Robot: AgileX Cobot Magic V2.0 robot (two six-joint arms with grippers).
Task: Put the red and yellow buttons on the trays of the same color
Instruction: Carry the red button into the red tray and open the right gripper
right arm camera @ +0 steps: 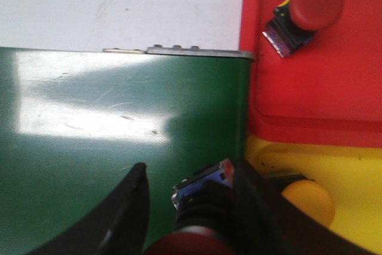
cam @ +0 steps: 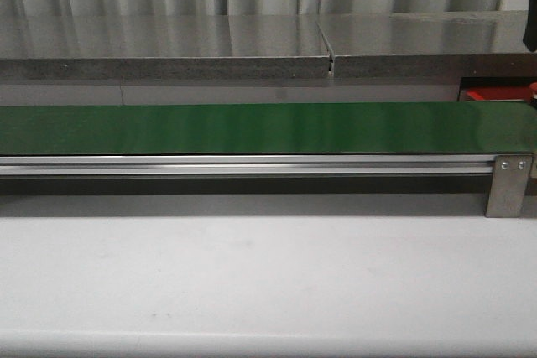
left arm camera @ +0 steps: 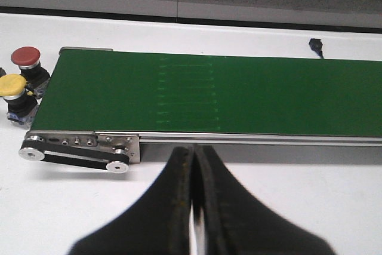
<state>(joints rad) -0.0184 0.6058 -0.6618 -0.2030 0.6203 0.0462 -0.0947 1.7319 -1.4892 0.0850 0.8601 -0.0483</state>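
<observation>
Mostly, the front view hides what matters from you: it shows only the long green conveyor belt (cam: 252, 127) with its aluminium rail, the white table (cam: 252, 282) in front, a small red corner of a tray at the far right edge, and a dark piece of an arm at the upper right corner; of the grippers, only part of the right one can be seen there. In the right wrist view, the right gripper (right arm camera: 191, 207) is cut off by the lower edge of the picture, and its two black fingers (right arm camera: 128, 213) pinch a red button (right arm camera: 200, 231), of which you see only the top of the red cap and the bluish base between the fingers. This held button is above the end of the belt, just beside the yellow tray (right arm camera: 346, 177). In that yellow tray lies a yellow button (right arm camera: 307, 201), half hidden behind the finger. A second red button (right arm camera: 307, 7) already stands upright in the red tray (right arm camera: 310, 88). In the left wrist view, the left gripper (left arm camera: 194, 207) has its fingers pressed together and holds nothing. Well apart from it, beside the other end of the belt, one red button (left arm camera: 26, 58) and one yellow button (left arm camera: 13, 88) stand upright on the table, touching each other.
</observation>
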